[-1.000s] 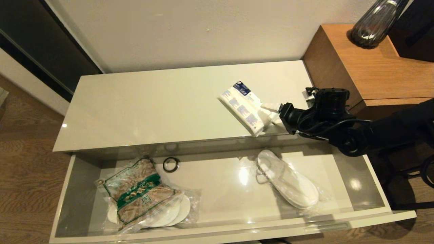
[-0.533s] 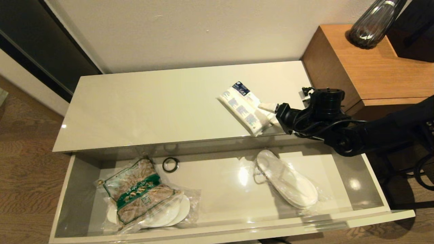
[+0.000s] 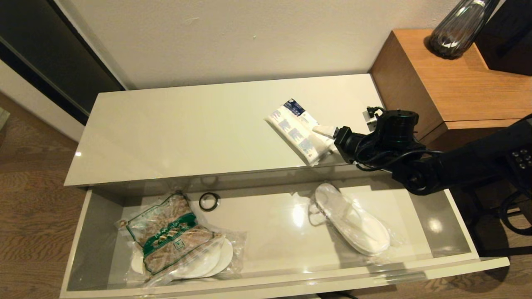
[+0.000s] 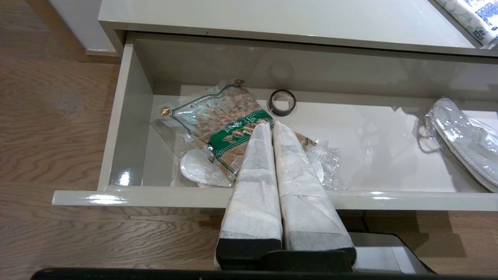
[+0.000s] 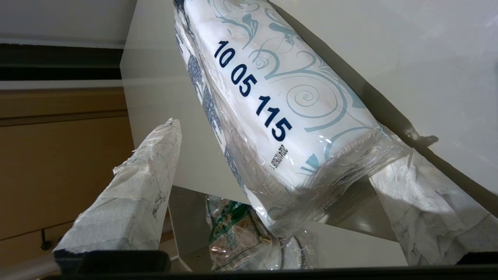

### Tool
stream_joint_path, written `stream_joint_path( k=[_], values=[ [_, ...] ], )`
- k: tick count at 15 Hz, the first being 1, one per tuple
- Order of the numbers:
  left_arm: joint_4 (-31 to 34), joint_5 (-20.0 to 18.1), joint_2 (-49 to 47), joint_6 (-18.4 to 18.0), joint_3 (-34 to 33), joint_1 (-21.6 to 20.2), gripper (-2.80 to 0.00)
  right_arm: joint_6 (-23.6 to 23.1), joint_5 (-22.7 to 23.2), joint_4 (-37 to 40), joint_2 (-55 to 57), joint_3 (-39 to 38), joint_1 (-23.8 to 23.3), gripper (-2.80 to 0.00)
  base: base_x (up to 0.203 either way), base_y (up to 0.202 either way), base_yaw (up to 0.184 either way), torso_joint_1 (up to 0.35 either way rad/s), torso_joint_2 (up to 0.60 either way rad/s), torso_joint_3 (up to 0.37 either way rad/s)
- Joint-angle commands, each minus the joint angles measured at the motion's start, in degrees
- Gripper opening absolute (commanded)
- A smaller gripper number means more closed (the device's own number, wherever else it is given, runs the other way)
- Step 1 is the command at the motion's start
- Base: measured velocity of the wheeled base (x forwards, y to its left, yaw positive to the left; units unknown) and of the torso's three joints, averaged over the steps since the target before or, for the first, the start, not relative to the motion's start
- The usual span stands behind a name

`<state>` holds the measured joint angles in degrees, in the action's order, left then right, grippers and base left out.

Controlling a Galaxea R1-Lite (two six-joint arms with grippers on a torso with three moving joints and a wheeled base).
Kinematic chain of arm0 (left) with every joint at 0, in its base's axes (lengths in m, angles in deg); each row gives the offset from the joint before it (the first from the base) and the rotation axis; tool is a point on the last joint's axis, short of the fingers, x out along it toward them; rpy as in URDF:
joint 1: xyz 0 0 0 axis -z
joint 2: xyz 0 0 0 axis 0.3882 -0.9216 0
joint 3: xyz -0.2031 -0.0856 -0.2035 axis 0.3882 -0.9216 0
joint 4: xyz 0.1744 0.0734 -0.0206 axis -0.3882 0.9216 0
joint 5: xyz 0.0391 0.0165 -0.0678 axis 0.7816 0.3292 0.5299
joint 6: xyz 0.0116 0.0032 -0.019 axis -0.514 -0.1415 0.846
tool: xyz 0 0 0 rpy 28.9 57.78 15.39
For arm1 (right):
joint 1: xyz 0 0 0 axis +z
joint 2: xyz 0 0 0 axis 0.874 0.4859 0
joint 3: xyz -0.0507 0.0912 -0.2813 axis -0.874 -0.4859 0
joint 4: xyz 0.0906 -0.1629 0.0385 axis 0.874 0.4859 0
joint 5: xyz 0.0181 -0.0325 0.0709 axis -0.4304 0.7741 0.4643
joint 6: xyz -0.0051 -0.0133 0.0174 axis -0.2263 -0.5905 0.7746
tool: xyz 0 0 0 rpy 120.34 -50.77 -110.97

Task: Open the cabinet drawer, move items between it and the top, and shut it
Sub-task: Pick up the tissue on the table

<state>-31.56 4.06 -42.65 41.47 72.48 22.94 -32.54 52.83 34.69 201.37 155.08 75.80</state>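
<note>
The cabinet drawer (image 3: pixel 93 236) stands pulled open below the top (image 3: pixel 187 133). A white packet with a dark blue label (image 3: pixel 299 131) lies on the top by its front edge. My right gripper (image 3: pixel 326 139) is open, and its fingers straddle the packet's (image 5: pixel 295 89) right end. In the drawer, clear-wrapped white slippers (image 3: pixel 353 220) lie at the right. A green-banded bag (image 3: pixel 170 238) lies at the left over another white pair. My left gripper (image 4: pixel 269 123) is shut and empty, held before the drawer front (image 4: pixel 155 193), out of the head view.
A small black ring (image 3: pixel 209 201) lies at the drawer's back, near the bag. A brown wooden desk (image 3: pixel 453 87) with a dark vase (image 3: pixel 459 29) stands right of the cabinet. A wall runs behind, wood floor on the left.
My right gripper has moved a little to the left, farther around the packet's end, still open. The packet has shifted only slightly. The left arm has not moved.
</note>
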Motion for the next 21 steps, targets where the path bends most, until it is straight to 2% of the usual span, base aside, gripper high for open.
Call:
stream_joint_path(
  k=[1,2,9,16,21],
  values=[
    [0.0,0.0,-0.1,0.1,0.0,0.0,-2.80,0.3,0.2,8.2,1.7,-0.3,0.0,0.00,0.000,0.000,0.000,0.000,0.00,0.000],
    [0.0,0.0,-0.1,0.1,0.0,0.0,-2.80,0.1,0.1,8.6,1.6,-0.3,0.0,-2.80,0.000,0.000,0.000,0.000,0.00,0.000],
    [0.0,0.0,-0.1,0.1,0.0,0.0,-2.80,0.2,0.1,8.3,1.1,-0.8,0.0,-2.80,0.000,0.000,0.000,0.000,0.00,0.000],
    [0.0,0.1,-0.1,0.1,0.0,0.0,-2.80,0.7,0.2,9.1,-4.9,-3.3,0.1,-2.80,0.000,0.000,0.000,0.000,0.00,0.000],
    [0.0,0.0,-0.1,0.1,0.0,0.0,-2.80,0.7,0.2,14.8,-11.6,-3.3,0.1,-2.80,0.000,0.000,0.000,0.000,0.00,0.000]
  ],
)
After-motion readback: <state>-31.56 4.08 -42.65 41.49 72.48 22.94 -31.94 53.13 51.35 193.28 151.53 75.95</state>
